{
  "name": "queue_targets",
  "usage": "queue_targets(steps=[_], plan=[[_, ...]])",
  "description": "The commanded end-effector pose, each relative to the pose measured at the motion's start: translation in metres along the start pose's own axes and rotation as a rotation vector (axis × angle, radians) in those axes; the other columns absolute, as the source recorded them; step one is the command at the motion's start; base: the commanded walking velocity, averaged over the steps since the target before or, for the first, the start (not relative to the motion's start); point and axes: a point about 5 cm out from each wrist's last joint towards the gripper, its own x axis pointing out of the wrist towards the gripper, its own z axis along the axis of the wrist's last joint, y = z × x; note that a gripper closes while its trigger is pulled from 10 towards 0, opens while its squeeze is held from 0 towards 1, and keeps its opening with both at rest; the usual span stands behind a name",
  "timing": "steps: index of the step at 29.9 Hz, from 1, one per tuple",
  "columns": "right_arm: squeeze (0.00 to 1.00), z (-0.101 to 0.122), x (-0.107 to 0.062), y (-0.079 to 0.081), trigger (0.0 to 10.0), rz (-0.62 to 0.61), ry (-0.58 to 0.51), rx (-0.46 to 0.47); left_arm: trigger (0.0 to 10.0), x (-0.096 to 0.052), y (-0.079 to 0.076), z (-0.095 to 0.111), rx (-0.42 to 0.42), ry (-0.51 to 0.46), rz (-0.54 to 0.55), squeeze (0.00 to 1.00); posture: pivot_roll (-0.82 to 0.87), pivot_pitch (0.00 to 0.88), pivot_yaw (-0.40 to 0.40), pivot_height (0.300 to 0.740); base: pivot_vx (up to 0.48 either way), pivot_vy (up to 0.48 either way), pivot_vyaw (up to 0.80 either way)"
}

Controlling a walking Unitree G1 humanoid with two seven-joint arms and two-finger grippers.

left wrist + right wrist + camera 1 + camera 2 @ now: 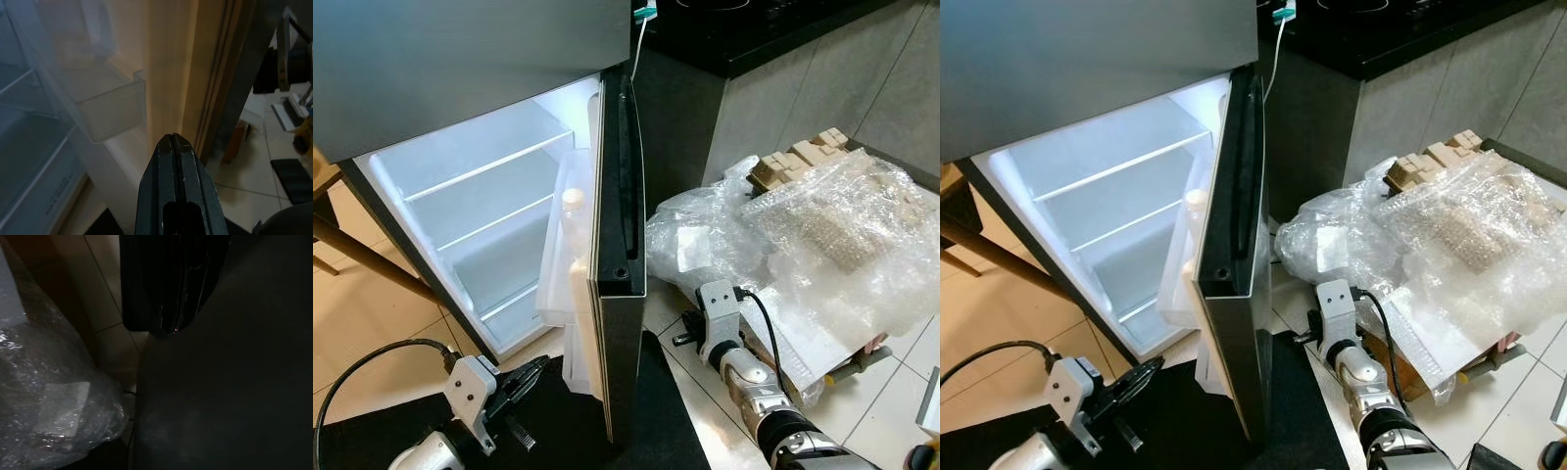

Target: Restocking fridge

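Observation:
The fridge stands open, its white shelves lit and bare. Its grey door is swung out edge-on toward me. A white bottle sits in the clear door bins. My left gripper is low at the bottom left, shut with nothing in it, and points at the inner side of the door below the bins. My right arm reaches along the outer side of the door near the floor. In the dark right wrist view, the right gripper is next to the door's grey face.
A heap of bubble wrap with cardboard pieces lies on the tiles right of the door. A black mat lies under the door. Wooden furniture legs stand left of the fridge. A black counter is behind.

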Motion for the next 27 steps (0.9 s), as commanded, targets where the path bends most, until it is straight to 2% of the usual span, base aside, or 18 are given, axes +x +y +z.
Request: queue_targets(steps=[1,6,7,9,10,11,12,13,15,17,18,20,21,22,24,25,26,27], plan=[[0.00,0.002,0.004,0.013,10.0,0.042,-0.004,-0.007,10.0,-0.004,0.002,0.002,0.002,0.013,-0.013,0.00,-0.08,0.104,0.032,0.740,0.000,0.000,0.00],[0.00,0.010,0.013,0.071,10.0,0.214,-0.042,-0.004,10.0,-0.003,0.000,0.006,-0.017,0.005,-0.028,0.00,-0.08,0.106,0.033,0.740,0.000,0.000,0.00],[0.00,0.010,0.013,0.071,10.0,0.214,-0.042,-0.004,10.0,-0.003,0.000,0.006,-0.017,0.005,-0.028,0.00,-0.08,0.106,0.033,0.740,0.000,0.000,0.00],[0.00,0.014,0.014,0.092,10.0,0.281,-0.057,-0.002,10.0,-0.003,-0.001,0.008,-0.021,0.005,-0.036,0.00,-0.08,0.108,0.036,0.740,0.000,0.000,0.00],[0.00,0.014,0.014,0.092,10.0,0.281,-0.057,-0.002,10.0,-0.003,-0.001,0.008,-0.021,0.005,-0.036,0.00,-0.08,0.108,0.036,0.740,0.000,0.000,0.00],[0.00,0.017,0.015,0.107,10.0,0.333,-0.070,-0.003,10.0,-0.003,-0.003,0.008,-0.024,0.006,-0.042,0.00,-0.08,0.109,0.036,0.740,0.000,0.000,0.00],[0.00,0.017,0.015,0.107,10.0,0.333,-0.070,-0.003,10.0,-0.003,-0.003,0.008,-0.024,0.006,-0.042,0.00,-0.08,0.109,0.036,0.740,0.000,0.000,0.00],[0.00,0.021,0.015,0.120,10.0,0.388,-0.086,-0.008,10.0,-0.002,-0.003,0.009,-0.025,0.005,-0.045,0.00,-0.08,0.108,0.035,0.740,0.000,0.000,0.00],[0.00,0.024,0.015,0.129,10.0,0.423,-0.096,-0.015,10.0,-0.002,-0.003,0.010,-0.024,0.004,-0.043,0.00,-0.07,0.107,0.035,0.740,0.000,0.000,0.00],[0.00,0.025,0.016,0.129,10.0,0.428,-0.095,-0.020,10.0,-0.002,-0.003,0.011,-0.023,0.004,-0.041,0.00,-0.07,0.105,0.033,0.740,0.000,0.000,0.00],[0.00,0.022,0.016,0.122,10.0,0.401,-0.078,-0.031,10.0,-0.002,-0.003,0.012,-0.023,0.003,-0.038,0.00,-0.07,0.104,0.033,0.740,0.000,0.000,0.00],[0.00,0.013,0.017,0.102,10.0,0.313,-0.021,-0.054,10.0,-0.001,-0.002,0.012,-0.025,0.001,-0.031,0.00,-0.07,0.103,0.033,0.740,0.000,0.000,0.00],[0.00,0.004,0.015,0.085,10.0,0.239,0.026,-0.074,10.0,-0.001,-0.002,0.012,-0.026,0.001,-0.029,0.00,-0.07,0.102,0.034,0.740,0.000,0.000,0.00],[0.00,0.004,0.015,0.085,10.0,0.239,0.026,-0.074,10.0,-0.001,-0.002,0.012,-0.026,0.001,-0.029,0.00,-0.07,0.102,0.034,0.740,0.000,0.000,0.00],[0.00,-0.011,0.010,0.057,10.0,0.118,0.100,-0.103,10.0,0.000,-0.002,0.012,-0.026,0.001,-0.022,0.00,-0.08,0.099,0.035,0.740,0.000,0.000,0.00],[0.00,-0.011,0.010,0.057,10.0,0.118,0.100,-0.103,10.0,0.000,-0.002,0.012,-0.026,0.001,-0.022,0.00,-0.08,0.099,0.035,0.740,0.000,0.000,0.00],[0.00,-0.021,0.004,0.040,10.0,0.049,0.144,-0.115,10.0,0.000,0.001,0.010,-0.023,0.003,0.015,0.00,-0.08,0.098,0.038,0.740,0.000,0.000,0.00],[0.00,-0.021,0.004,0.040,10.0,0.049,0.144,-0.115,10.0,0.000,0.001,0.010,-0.023,0.003,0.015,0.00,-0.08,0.098,0.038,0.740,0.000,0.000,0.00]])
